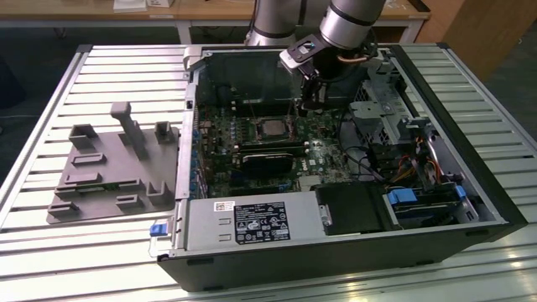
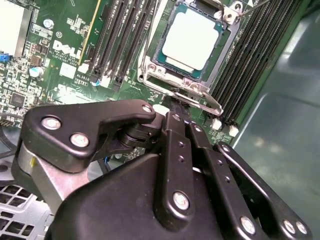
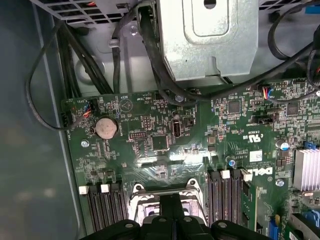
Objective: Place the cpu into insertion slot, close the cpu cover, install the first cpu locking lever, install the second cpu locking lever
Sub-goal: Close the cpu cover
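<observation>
The cpu (image 2: 192, 39), a dull silver square, lies flat in the insertion slot (image 1: 253, 129) on the green motherboard inside the open computer case. The cpu cover (image 2: 151, 59), a thin silvery frame, lies down around it. A silvery locking lever (image 2: 205, 100) runs along the socket edge nearest my fingers. My gripper (image 2: 175, 100) is shut, its black tips pressed together right at that lever and socket edge. In the first wrist view the gripper (image 3: 172, 197) hides the middle of the socket. In the exterior view the gripper (image 1: 312, 106) hangs just behind the socket, toward the exterior view's right.
Long black memory slots (image 2: 125, 35) flank the socket on both sides. A black block (image 1: 268, 165) sits in front of it. A metal drive cage (image 1: 378, 119) and cables (image 1: 378, 163) crowd the exterior view's right. A grey fixture plate (image 1: 109, 170) lies outside the case.
</observation>
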Tool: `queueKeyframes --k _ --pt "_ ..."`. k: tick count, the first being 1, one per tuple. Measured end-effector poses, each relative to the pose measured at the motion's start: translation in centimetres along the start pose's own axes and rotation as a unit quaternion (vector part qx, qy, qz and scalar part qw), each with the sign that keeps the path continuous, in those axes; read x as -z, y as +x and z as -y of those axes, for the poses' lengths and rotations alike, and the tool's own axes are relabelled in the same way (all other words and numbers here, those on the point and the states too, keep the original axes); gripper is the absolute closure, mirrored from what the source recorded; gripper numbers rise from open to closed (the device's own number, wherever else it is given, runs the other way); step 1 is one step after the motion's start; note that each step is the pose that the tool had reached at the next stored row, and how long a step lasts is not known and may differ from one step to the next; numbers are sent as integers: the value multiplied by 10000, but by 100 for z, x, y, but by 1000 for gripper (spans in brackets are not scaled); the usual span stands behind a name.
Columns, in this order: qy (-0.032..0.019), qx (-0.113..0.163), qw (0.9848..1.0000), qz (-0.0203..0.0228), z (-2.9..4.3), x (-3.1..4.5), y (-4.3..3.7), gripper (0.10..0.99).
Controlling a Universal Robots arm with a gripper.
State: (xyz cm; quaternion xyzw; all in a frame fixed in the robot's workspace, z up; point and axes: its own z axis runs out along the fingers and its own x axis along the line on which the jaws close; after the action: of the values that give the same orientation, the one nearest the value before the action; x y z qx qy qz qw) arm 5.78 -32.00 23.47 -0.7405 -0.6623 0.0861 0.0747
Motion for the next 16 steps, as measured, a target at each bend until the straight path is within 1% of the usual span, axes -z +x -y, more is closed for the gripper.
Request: queueKeyframes --k 4,12,16 --pt "-16 3 10000 -2 20 -5 -2 984" --pt "-104 23 9999 -7 125 -30 -14 984" --pt "-113 28 9999 -8 134 -32 -15 984"
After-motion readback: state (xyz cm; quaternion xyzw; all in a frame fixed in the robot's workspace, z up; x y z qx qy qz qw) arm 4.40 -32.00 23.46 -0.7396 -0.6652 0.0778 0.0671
